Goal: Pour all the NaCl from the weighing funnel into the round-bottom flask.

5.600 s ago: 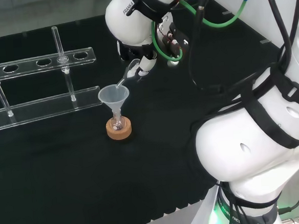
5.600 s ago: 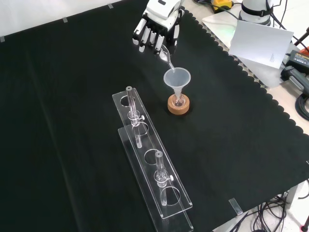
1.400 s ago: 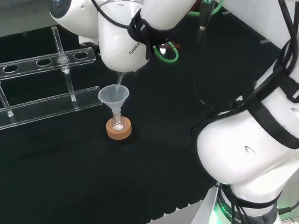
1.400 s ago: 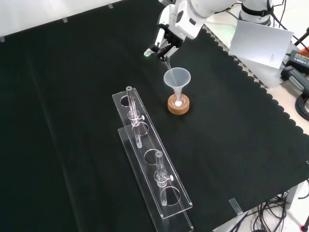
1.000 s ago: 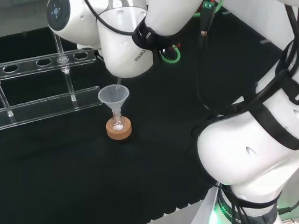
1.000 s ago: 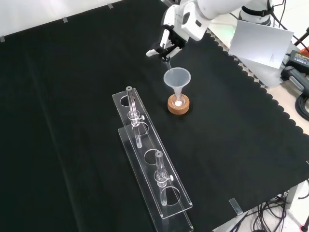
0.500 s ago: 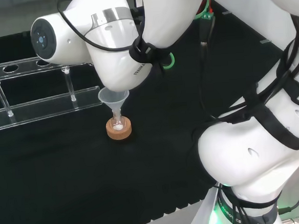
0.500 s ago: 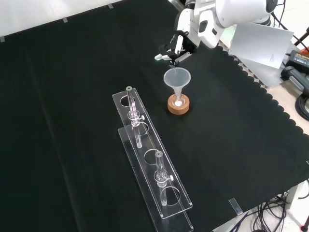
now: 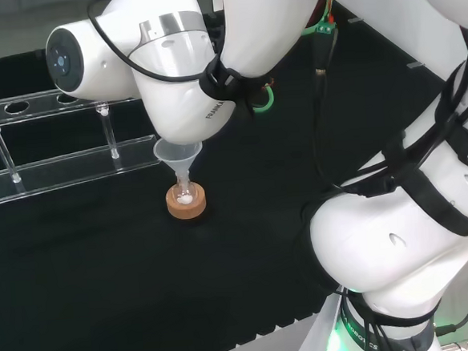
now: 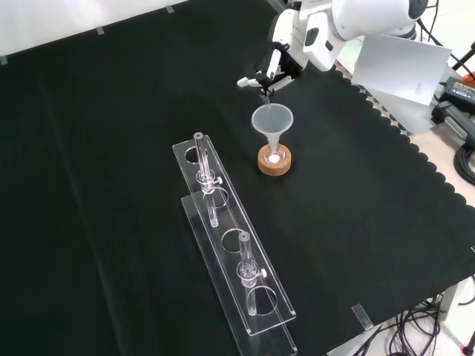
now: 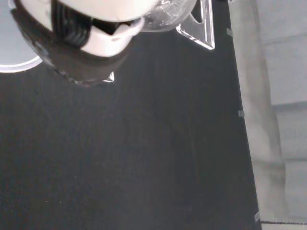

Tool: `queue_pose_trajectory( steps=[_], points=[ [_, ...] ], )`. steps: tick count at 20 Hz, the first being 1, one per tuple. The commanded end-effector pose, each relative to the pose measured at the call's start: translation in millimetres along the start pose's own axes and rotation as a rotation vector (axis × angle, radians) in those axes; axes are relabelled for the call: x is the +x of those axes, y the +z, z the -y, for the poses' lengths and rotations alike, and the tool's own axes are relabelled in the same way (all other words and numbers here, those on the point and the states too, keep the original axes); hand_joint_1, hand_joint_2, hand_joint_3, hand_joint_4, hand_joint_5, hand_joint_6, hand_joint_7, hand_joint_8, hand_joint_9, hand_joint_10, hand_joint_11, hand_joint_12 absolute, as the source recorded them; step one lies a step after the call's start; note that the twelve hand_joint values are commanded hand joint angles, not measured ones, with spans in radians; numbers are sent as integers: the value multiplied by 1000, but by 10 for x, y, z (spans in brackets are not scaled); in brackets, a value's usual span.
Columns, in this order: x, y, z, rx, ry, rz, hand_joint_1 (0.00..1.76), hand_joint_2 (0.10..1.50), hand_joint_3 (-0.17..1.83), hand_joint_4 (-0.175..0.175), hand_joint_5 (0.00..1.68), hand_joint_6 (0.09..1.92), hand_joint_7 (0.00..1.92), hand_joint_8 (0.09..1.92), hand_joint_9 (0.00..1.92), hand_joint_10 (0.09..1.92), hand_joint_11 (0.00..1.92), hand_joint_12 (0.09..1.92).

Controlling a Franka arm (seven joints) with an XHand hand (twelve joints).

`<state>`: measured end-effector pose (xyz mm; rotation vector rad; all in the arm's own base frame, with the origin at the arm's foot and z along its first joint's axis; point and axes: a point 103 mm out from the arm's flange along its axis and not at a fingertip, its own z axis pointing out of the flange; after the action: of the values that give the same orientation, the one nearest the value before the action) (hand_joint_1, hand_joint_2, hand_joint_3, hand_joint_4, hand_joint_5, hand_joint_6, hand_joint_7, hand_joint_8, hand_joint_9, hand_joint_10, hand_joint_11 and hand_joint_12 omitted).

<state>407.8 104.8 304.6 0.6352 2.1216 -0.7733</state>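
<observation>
— What is nearest on the black cloth point(image 10: 111, 185)?

— In the front view, a clear rack point(image 10: 236, 271) with upright tubes runs from the near edge toward the middle.

— And beside it?

— Just to the right of the rack's far end, a cork ring point(image 10: 274, 160) holds the small round-bottom flask point(image 10: 274, 155), with white powder at its bottom. A clear cone funnel point(image 10: 272, 121) stands in its neck.

— Where is the hand?

— Just beyond and above the cone's rim. The hand point(image 10: 269, 74) has its fingers pinched on the thin glass weighing funnel point(image 10: 265, 93), whose spout points down toward the cone. In the head view the arm's white link point(image 9: 181, 91) covers it.

— Anything farther?

— A white sheet point(image 10: 399, 67) at the far right, off the cloth.
</observation>
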Motion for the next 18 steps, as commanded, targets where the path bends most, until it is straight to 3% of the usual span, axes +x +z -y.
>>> queue_pose_trajectory(
  steps=[1, 8, 10, 14, 16, 18],
  points=[
    [-100, 182, 176, -42, 124, -153, 1113, 786, 348, 175, 1371, 368, 1631, 87, 1108, 168, 0, 1590],
    [-94, 322, 366, -64, 210, -280, 1112, 786, 348, 175, 1368, 374, 1631, 87, 1125, 173, 0, 1590],
    [-111, 421, 412, -82, 266, -348, 1112, 786, 348, 175, 1367, 376, 1631, 87, 1123, 172, 0, 1590],
    [-150, 558, 472, -116, 320, -443, 1112, 787, 348, 175, 1366, 379, 1632, 87, 1122, 170, 0, 1590],
    [-195, 647, 495, -136, 354, -524, 1111, 787, 348, 175, 1365, 380, 1632, 87, 1121, 169, 0, 1590],
    [-221, 696, 488, -142, 370, -551, 1111, 787, 348, 175, 1364, 382, 1632, 87, 1121, 169, 1, 1590]
  ],
)
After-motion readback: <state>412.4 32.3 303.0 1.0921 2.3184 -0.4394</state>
